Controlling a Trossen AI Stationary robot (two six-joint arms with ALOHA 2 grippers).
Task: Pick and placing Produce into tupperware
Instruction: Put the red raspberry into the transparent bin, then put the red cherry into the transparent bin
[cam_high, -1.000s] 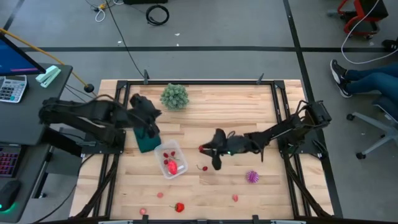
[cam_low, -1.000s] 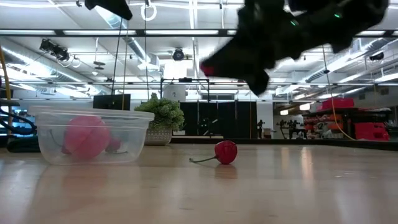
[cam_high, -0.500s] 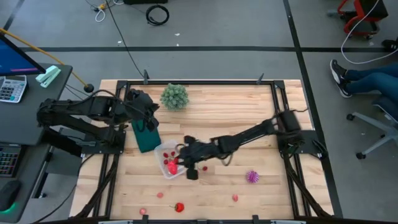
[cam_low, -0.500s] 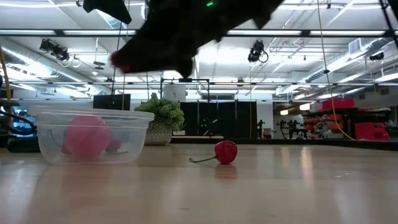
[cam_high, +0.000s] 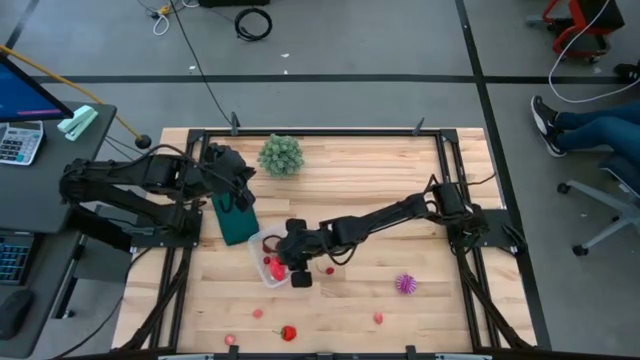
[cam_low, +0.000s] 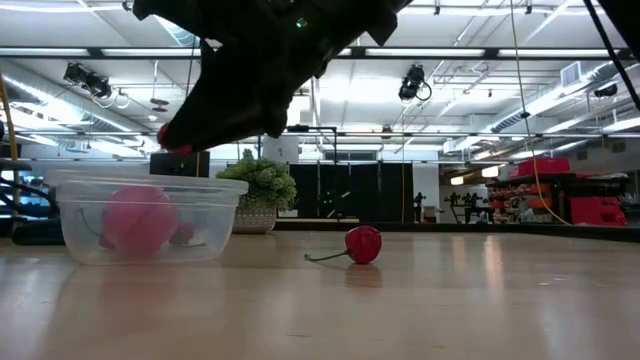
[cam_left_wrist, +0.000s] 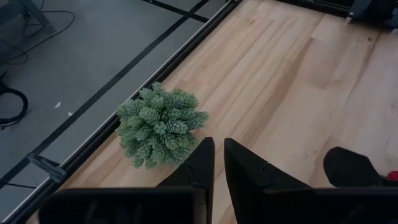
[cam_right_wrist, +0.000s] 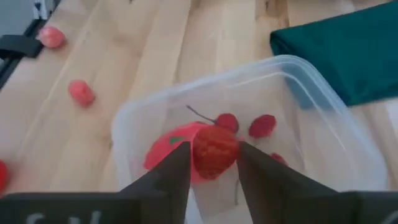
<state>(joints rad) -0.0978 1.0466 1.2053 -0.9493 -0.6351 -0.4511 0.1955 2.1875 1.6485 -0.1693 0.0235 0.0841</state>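
Directly beneath the right gripper (cam_right_wrist: 211, 163) sits the clear tupperware (cam_right_wrist: 323, 106), several red pieces already inside. Its fingers pinch a red berry (cam_right_wrist: 215, 151) just above the rim. Released off-centre, the berry might clip the wall and bounce onto the tabletop (cam_high: 400, 190). The left gripper (cam_left_wrist: 217, 163), fingers nearly together, waits near the plant (cam_left_wrist: 160, 124).

One camera looks straight down on the table (cam_high: 400, 180); one sits level at its surface. Each wrist camera looks closely past its fingers. All four show the table.

red strawberry (cam_right_wrist: 215, 151) above clear tupperware (cam_right_wrist: 348, 155)
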